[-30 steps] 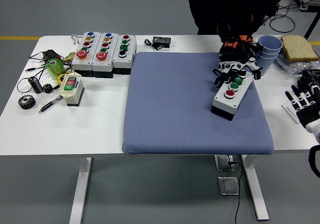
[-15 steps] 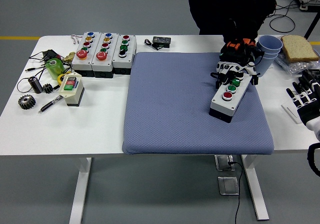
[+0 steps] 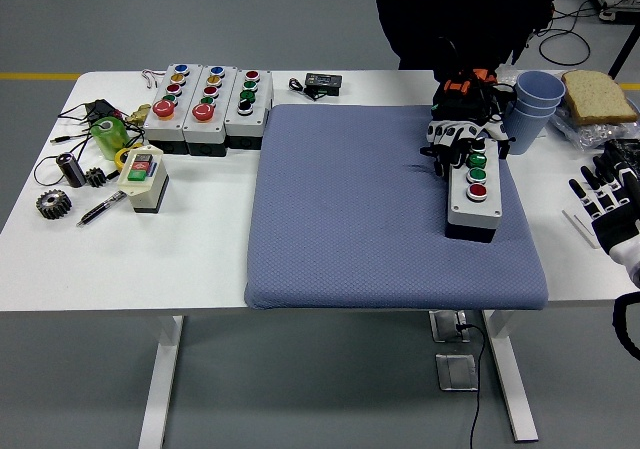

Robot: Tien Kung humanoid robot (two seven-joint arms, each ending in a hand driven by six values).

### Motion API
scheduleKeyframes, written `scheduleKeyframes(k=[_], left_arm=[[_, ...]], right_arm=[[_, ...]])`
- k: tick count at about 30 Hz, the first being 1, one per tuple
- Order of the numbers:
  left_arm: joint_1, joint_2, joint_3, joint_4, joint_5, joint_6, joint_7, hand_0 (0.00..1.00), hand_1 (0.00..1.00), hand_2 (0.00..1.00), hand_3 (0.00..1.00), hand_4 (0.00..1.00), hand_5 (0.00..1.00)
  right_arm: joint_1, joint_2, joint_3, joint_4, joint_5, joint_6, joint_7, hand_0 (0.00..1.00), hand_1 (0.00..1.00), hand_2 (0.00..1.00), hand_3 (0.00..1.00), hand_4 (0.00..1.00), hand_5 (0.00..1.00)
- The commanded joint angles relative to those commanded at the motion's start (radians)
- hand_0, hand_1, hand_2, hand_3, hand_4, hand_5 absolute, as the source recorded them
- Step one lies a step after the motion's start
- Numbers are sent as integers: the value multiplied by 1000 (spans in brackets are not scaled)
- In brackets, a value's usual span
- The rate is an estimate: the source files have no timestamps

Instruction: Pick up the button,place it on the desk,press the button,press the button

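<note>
1. Task object. The button box [image 3: 474, 191] lay flat on the blue mat [image 3: 350, 209], toward the mat's right side, with its long axis running almost straight away from me and its green and red caps facing up. It was off the bare table [image 3: 130, 259], so I judged the "place it on the desk" step to be at or close to completion. Neither press was evident.

2. Contact on the box. A person's gloved hand [image 3: 458, 134], reaching in from the far side, was curled over the far end of the box and touching it. I could not tell whether those fingers were gripping the housing or only steadying it. Holding the far end would leave the near buttons uncovered and the box square to my side, which suits a downward press.

3. My right hand [image 3: 608, 201]. It hovered at the right edge of the table, well apart from the box and off the mat. The fingers were spread and relaxed. They held nothing and touched nothing. I judged this to be a standby position, kept clear while the person handled the box.

4. My left hand was out of view.

5. Nearby items. Stacked blue cups [image 3: 538, 99] stood just beyond the box's far end, so I judged that any approach should come from the near side.
</note>
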Motion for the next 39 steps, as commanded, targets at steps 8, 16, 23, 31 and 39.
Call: scheduleKeyframes(k=[8,16,23,31,39], left_arm=[[2,0,7,0,-4,0,-2,632,666,686,604,342,648],[-3,1,8,0,-1,-1,-1,632,666,685,604,342,648],[-5,0,6,0,8,-1,2,631,666,686,604,342,650],[-12,0,9,0,-3,-2,0,631,666,685,604,342,650],[-16,3,-15,0,23,-3,5,631,665,685,604,343,651]], right_arm=[[-3,0,4,-1,-14,4,-3,720,659,697,680,762,258],[0,2,17,1,-34,14,-6,722,664,703,682,765,246],[-3,0,18,7,-40,27,-1,724,669,708,691,782,250],[-7,-2,24,15,-44,40,3,726,668,709,699,806,278],[-4,2,40,27,-88,69,18,726,673,717,716,830,267]])
